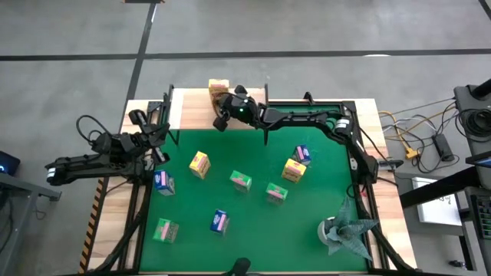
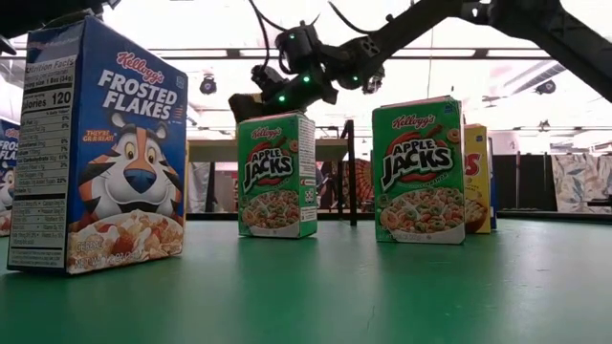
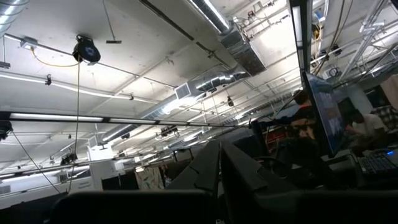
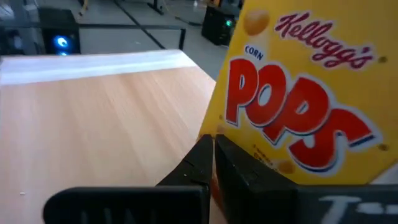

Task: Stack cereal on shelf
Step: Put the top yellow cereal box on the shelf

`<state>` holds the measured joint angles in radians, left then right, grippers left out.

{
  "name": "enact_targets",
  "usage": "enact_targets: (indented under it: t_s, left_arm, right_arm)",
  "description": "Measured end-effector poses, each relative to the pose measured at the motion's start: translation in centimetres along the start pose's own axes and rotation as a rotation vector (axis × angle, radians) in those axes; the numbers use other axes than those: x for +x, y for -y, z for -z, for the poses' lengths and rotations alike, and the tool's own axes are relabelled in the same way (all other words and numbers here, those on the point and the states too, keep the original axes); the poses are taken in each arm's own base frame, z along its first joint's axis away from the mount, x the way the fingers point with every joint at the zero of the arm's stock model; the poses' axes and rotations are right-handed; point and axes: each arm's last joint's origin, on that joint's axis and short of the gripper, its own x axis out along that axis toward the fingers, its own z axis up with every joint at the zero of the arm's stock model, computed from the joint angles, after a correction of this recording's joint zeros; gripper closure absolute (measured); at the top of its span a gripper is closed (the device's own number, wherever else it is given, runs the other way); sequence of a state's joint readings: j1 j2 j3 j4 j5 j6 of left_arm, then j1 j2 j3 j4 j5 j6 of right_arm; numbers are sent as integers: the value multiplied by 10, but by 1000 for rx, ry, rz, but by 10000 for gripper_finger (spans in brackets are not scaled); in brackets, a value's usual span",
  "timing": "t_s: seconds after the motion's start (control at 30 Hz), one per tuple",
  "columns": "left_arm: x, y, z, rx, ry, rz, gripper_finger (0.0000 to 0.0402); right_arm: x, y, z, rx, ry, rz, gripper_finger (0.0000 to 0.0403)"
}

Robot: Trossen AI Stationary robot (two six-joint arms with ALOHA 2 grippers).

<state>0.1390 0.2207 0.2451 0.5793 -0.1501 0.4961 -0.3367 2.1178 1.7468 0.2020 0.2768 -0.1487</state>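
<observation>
Right tool (image 1: 220,121), fingers pressed together and holding nothing, poised over the shelf (image 1: 188,107) at the counter's far edge. In the right wrist view its closed tips (image 4: 210,163) sit just beside the lower edge of a yellow Corn Pops box (image 4: 298,93), which appears to stand on the pale wooden board; whether tips and box touch cannot be told. From above, this yellow box (image 1: 219,87) lies just beyond the tool, toward the shelf's far edge.

The remaining cereal stands scattered on the green mat (image 1: 253,222), well apart from the tool and on its near side: a yellow box (image 1: 199,164) and a green box (image 1: 241,180) are the closest. The right arm is judged nearer to most of them.

Left tool (image 1: 157,132), likewise pressed together and empty, waits at the counter's left edge, tilted upward.
</observation>
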Motion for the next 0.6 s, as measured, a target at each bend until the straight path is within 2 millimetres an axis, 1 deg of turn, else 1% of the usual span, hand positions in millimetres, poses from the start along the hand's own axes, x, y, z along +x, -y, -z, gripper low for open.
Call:
enact_targets:
  t_s: [0.07, 0.2, 0.33, 0.47, 0.6]
  left_arm:
    - [0, 0, 0, 1, 0, 0, 402]
    - [0, 0, 0, 1, -3, 1, 402]
    - [0, 0, 0, 1, -3, 2, 402]
    - [0, 0, 0, 1, -3, 2, 402]
    - [0, 0, 0, 1, -3, 2, 402]
  right_arm:
    - [2, 1, -2, -16, -27, 29, 394]
    - [1, 0, -5, -44, -76, 26, 394]
    - [-3, -2, -11, -53, -98, 14, 394]
    - [-10, -5, -19, -79, -173, -9, 394]
    - [-14, -3, -24, -112, -253, 12, 394]
